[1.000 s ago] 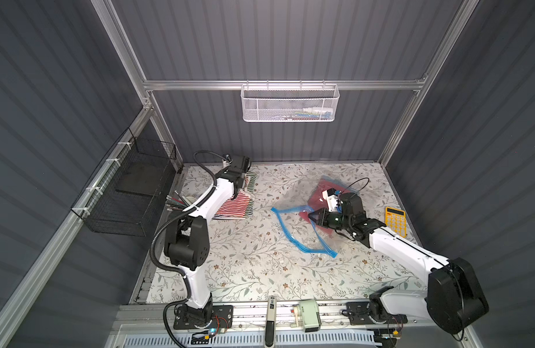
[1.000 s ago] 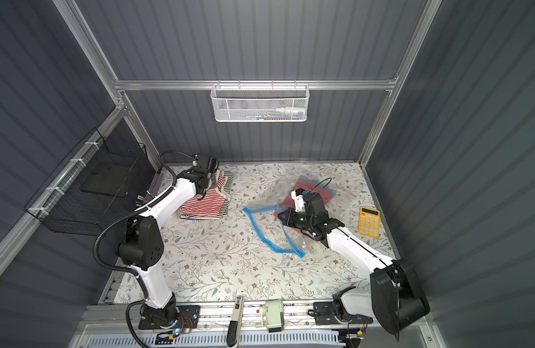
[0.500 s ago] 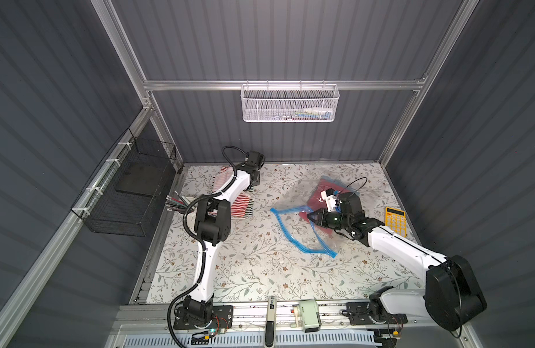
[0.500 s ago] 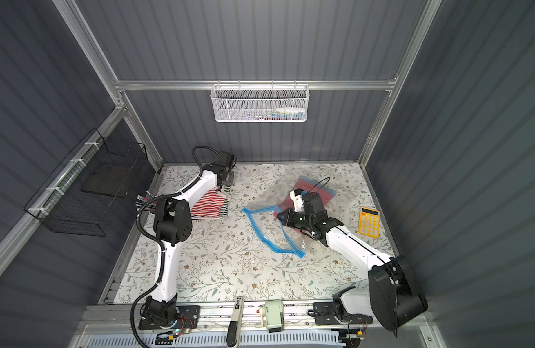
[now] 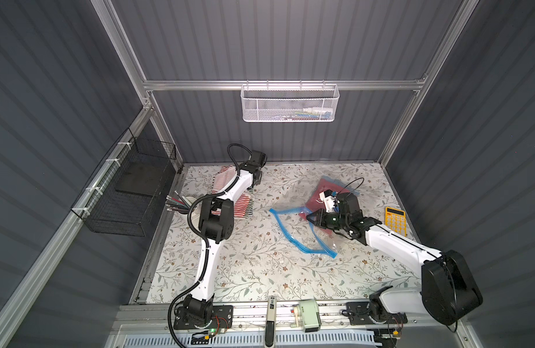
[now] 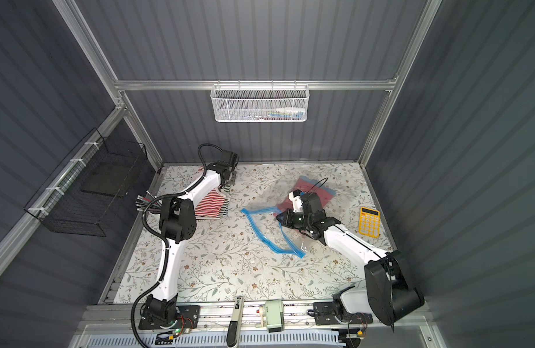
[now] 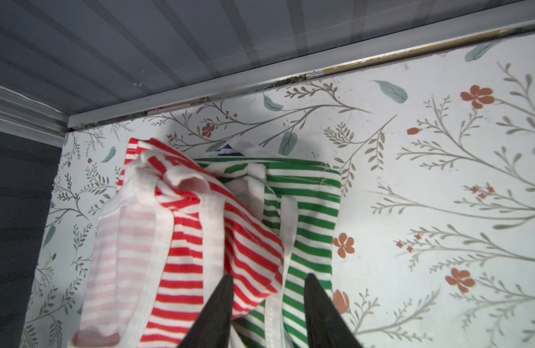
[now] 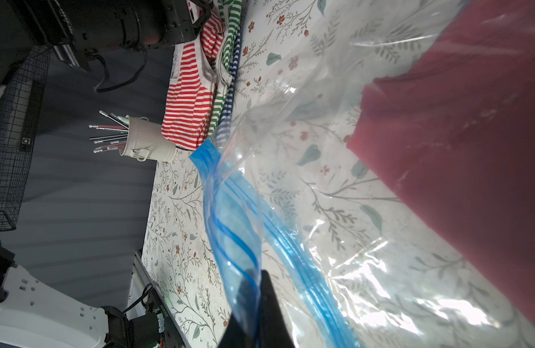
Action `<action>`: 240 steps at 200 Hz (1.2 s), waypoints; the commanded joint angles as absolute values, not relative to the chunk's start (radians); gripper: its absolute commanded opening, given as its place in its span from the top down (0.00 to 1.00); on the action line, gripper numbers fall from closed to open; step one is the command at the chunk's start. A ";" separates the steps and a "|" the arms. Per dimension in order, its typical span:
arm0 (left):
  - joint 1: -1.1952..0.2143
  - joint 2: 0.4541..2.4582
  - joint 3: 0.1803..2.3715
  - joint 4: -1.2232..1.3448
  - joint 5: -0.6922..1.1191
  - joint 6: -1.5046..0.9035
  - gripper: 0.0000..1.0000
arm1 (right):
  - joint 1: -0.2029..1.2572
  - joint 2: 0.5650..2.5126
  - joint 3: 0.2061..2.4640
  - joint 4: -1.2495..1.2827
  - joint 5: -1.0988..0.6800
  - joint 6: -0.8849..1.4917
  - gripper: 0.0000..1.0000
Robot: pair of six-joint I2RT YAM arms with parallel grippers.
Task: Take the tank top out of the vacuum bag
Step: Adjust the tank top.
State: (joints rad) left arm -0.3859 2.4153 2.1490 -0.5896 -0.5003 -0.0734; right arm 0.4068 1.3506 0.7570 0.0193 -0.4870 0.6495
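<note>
Grey ribbed walls (image 5: 290,45) are boxing in a floral-papered table (image 5: 245,271). A white mesh basket (image 5: 290,104) is hanging on the back wall and a black wire basket (image 5: 124,195) on the left one; a yellow calculator (image 5: 395,221) is lying near the table's right edge; a pen cup (image 8: 147,141) is standing at the left, beside a pile of striped tank tops (image 7: 200,235); the left fingers (image 7: 221,301) are hovering apart over that pile. The right fingers (image 8: 270,301) are pinching together on the blue zip strip of the vacuum bag (image 5: 296,232); the bag is lying right of centre, crinkled, its mouth gaping, with a maroon garment (image 8: 456,120) sitting inside its far end.
</note>
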 commanded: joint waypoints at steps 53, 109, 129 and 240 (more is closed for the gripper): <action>-0.391 2.490 2.181 -0.604 -0.624 -0.048 0.60 | 0.410 1.363 0.788 0.018 -0.491 0.638 1.00; -0.390 2.527 2.207 -0.591 -0.658 -0.002 0.59 | 0.410 1.377 0.793 0.012 -0.489 0.634 1.00; -0.388 2.537 2.214 -0.586 -0.656 0.005 0.64 | 0.411 1.385 0.800 0.008 -0.491 0.631 1.00; -0.360 2.540 2.218 -0.595 -0.639 -0.019 0.82 | 0.411 1.393 0.804 0.002 -0.492 0.632 1.00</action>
State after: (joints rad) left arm -0.3759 2.5366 2.1929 -0.5816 -0.6365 -0.0132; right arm 0.4068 1.3815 0.7818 0.0074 -0.4873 0.6464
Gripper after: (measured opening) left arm 0.255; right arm 0.044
